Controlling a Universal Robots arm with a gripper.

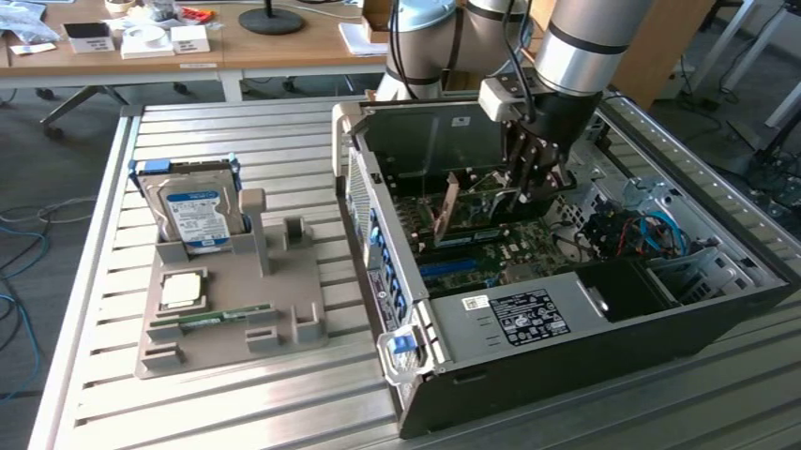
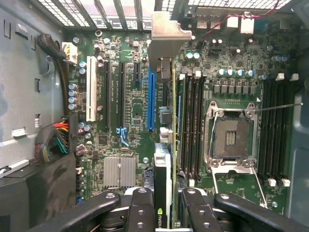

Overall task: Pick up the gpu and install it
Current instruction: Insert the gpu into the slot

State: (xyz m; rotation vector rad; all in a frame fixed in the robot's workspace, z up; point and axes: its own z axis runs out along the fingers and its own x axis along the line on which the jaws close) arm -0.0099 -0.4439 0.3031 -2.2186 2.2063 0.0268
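Wrist view: the claw (image 2: 166,200) is pinching the gpu (image 2: 163,164), one dark finger on either face. The card is seen edge-on and stands upright, running from the fingers up to its pale bracket (image 2: 166,34).
- The card hangs over the motherboard (image 2: 130,125), inside the open case (image 1: 588,370).
- Its edge runs parallel to the blue slot (image 2: 150,101) and just beside it, between that slot and the memory slots (image 2: 190,121).
- The bracket is close to the rear grille. I cannot tell whether the card's lower edge touches a slot or is apart from it (it is hidden under the card itself).

Exterior view: the arm reaches down into the case, with the claw (image 1: 536,173) low among the boards. On the bench (image 1: 250,412), well apart from the case, a holder (image 1: 288,328) carries the hard drive (image 1: 194,211).

Step in hand, as I judge it: seating the card.
- The card should stay plumb, with no roll toward the memory side.
- Its lower edge needs to sit square over the slot's full length before any load goes on.
- The bracket tab should line up with the rear opening at the same time, or the card will bind at one end.
- The push should be straight and even. A skewed push risks the slot, and the latches beside it are close.
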